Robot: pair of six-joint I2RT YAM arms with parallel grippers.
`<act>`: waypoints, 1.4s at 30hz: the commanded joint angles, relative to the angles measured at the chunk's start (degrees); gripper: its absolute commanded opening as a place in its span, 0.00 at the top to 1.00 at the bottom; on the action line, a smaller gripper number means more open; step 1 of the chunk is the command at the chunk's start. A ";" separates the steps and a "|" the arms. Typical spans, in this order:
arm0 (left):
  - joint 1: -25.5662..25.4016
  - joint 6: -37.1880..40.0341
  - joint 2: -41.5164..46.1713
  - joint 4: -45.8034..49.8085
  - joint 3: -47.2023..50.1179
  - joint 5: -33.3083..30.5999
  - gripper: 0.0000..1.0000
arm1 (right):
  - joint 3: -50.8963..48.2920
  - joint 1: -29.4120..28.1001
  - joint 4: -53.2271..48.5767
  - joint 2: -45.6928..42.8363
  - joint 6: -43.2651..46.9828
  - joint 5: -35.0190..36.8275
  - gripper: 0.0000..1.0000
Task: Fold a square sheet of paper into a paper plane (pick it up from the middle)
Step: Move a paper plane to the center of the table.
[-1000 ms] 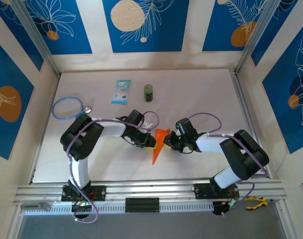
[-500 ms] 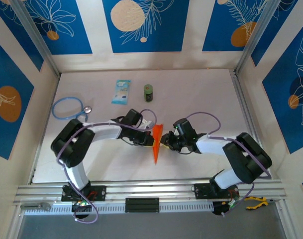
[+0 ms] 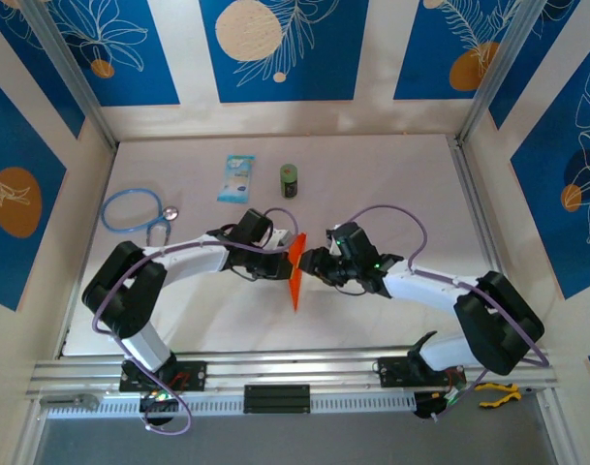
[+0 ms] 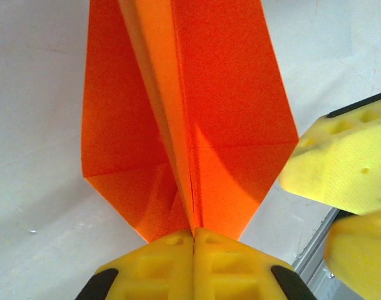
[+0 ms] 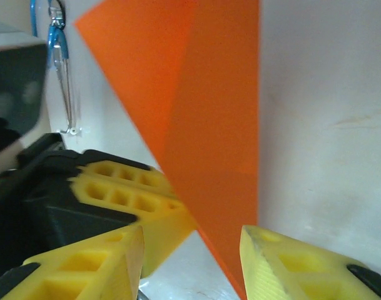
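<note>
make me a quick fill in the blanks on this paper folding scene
The folded paper is ___ in colour. The left gripper is ___ on the paper. The right gripper is ___, its fingers apart. In the top view, the green can stands ___ of the blue packet.
Missing: orange; shut; open; right

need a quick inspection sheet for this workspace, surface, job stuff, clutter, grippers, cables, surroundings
surface: white table, no spills, a few faint marks seen
job's things: orange paper plane, folded to a dart with a central crease, between the two arms
clutter: light-blue packet and green can at the far side; blue looped tube at the left
grippers: left gripper shut on the plane's crease; right gripper open, paper between its fingers
cables: purple cables loop off both arms
surroundings: blue patterned panels around; metal rail at the near edge
</note>
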State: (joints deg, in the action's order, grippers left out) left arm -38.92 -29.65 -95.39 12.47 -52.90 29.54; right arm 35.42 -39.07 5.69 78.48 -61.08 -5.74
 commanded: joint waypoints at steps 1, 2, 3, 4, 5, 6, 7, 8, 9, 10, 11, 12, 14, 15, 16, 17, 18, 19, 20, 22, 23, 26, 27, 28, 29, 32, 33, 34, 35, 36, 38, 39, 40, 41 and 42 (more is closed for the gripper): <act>-0.44 1.32 0.57 2.94 -1.56 -0.86 1.00 | 2.86 -0.70 -2.92 3.17 0.14 1.56 0.55; -0.41 1.60 0.58 3.19 -1.62 -0.91 1.00 | 3.72 -0.89 -3.39 4.42 0.16 1.69 0.55; -0.41 1.84 0.61 3.43 -1.84 -1.02 1.00 | 4.67 -1.17 -3.66 5.68 0.40 1.63 0.56; -0.46 1.96 0.54 3.53 -1.89 -0.90 1.00 | 5.58 -1.31 -4.28 6.75 0.55 1.67 0.56; -0.43 2.01 0.50 3.71 -2.00 -0.80 1.00 | 6.79 -1.53 -5.98 7.84 0.31 2.57 0.56; -0.44 2.06 0.49 3.92 -1.99 -0.89 1.00 | 7.93 -1.63 -8.16 8.77 0.11 3.57 0.57; -0.45 2.06 0.57 3.99 -2.01 -0.91 1.00 | 8.89 -1.61 -9.71 9.49 0.44 4.15 0.59; -0.44 2.06 0.69 3.98 -1.87 -1.04 1.00 | 9.73 -1.71 -11.74 10.07 0.35 5.26 0.61; -0.38 2.05 0.81 4.18 -1.83 -1.31 1.00 | 10.25 -1.86 -13.20 10.36 0.17 6.38 0.62; -0.40 2.06 0.88 4.30 -1.78 -1.58 1.00 | 10.16 -1.89 -13.51 10.38 0.06 6.89 0.64; -0.35 2.06 0.98 4.66 -1.70 -1.81 1.00 | 9.87 -1.89 -13.49 10.26 -0.03 7.05 0.67; -0.46 2.14 1.04 5.10 -1.80 -2.47 1.00 | 9.42 -1.82 -13.18 10.06 -0.09 7.22 0.69; -0.45 2.40 0.93 5.69 -1.78 -3.15 1.00 | 8.51 -1.57 -12.20 9.87 -0.11 6.41 0.77; -0.42 2.45 0.70 5.91 -1.98 -3.17 1.00 | 7.95 -1.33 -11.18 9.94 -0.01 5.56 0.80; -0.36 2.55 0.45 6.05 -2.11 -3.10 1.00 | 7.43 -1.20 -10.17 10.08 -0.13 4.80 0.83; -0.43 2.68 0.08 6.19 -2.36 -2.83 1.00 | 6.74 -1.03 -8.84 10.12 -0.16 3.85 0.86; -0.37 2.71 -0.33 6.33 -2.62 -2.72 1.00 | 6.07 -0.92 -7.51 10.20 -0.39 2.99 0.88; -0.41 2.67 -0.51 6.43 -2.82 -2.52 1.00 | 5.46 -0.84 -6.25 10.27 -0.74 2.48 0.90; -0.45 2.70 -0.78 6.43 -3.05 -2.31 0.98 | 4.80 -0.85 -4.95 10.29 -1.22 2.03 0.91; -0.43 2.84 -1.15 6.35 -3.37 -1.90 0.93 | 3.78 -0.75 -2.70 10.55 -1.96 1.23 0.94; -0.42 3.02 -1.40 6.55 -3.64 -1.72 0.91 | 3.39 -0.66 -1.76 10.74 -2.39 1.09 0.94; -0.41 3.44 -2.35 7.02 -4.26 -1.37 0.87 | 2.31 -0.40 0.83 11.52 -3.53 0.26 0.96; -0.37 3.38 -2.44 6.98 -4.25 -1.46 0.84 | 2.12 -0.35 1.54 11.80 -3.89 -0.04 0.96; -0.45 3.52 -2.48 7.03 -4.25 -1.55 0.83 | 2.02 -0.32 1.88 11.98 -3.99 -0.15 0.96; -0.40 3.72 -2.48 7.04 -4.26 -1.68 0.81 | 1.94 -0.31 1.97 12.26 -4.09 -0.24 0.97; -0.45 4.25 -2.36 7.00 -4.49 -2.30 0.78 | 2.31 -0.30 2.08 12.90 -4.14 -0.58 0.97; -0.41 4.49 -2.47 7.04 -4.54 -2.22 0.77 | 2.32 -0.30 2.13 13.06 -4.20 -0.70 0.98; -0.44 4.62 -2.63 6.88 -4.65 -2.10 0.77 | 2.43 -0.33 2.09 13.27 -4.21 -0.76 0.98; -0.40 4.82 -2.88 7.00 -4.79 -2.13 0.76 | 2.48 -0.31 2.08 13.36 -4.27 -0.77 0.98; -0.42 4.95 -3.02 7.15 -4.85 -2.18 0.75 | 2.50 -0.31 2.30 13.45 -4.24 -0.85 0.98; -0.41 5.37 -3.28 7.55 -4.88 -2.47 0.74 | 2.50 -0.31 2.26 13.52 -4.27 -0.84 0.98; -0.39 5.48 -3.51 7.80 -4.99 -2.66 0.74 | 2.51 -0.31 2.28 13.54 -4.31 -0.85 0.98; -0.44 5.74 -3.64 8.23 -5.08 -3.01 0.74 | 2.48 -0.35 2.27 13.54 -4.32 -0.85 0.98; -0.38 5.90 -3.67 8.51 -5.00 -3.36 0.74 | 2.52 -0.31 2.22 13.54 -4.31 -0.83 0.98; -0.37 6.09 -3.65 8.54 -4.86 -3.44 0.73 | 2.52 -0.31 2.23 13.54 -4.32 -0.85 0.98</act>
State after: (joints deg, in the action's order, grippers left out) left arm -38.92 -25.34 -98.02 18.94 -56.38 26.94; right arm 38.06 -39.62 7.22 91.42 -64.88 -5.21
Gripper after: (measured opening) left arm 0.266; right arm 0.045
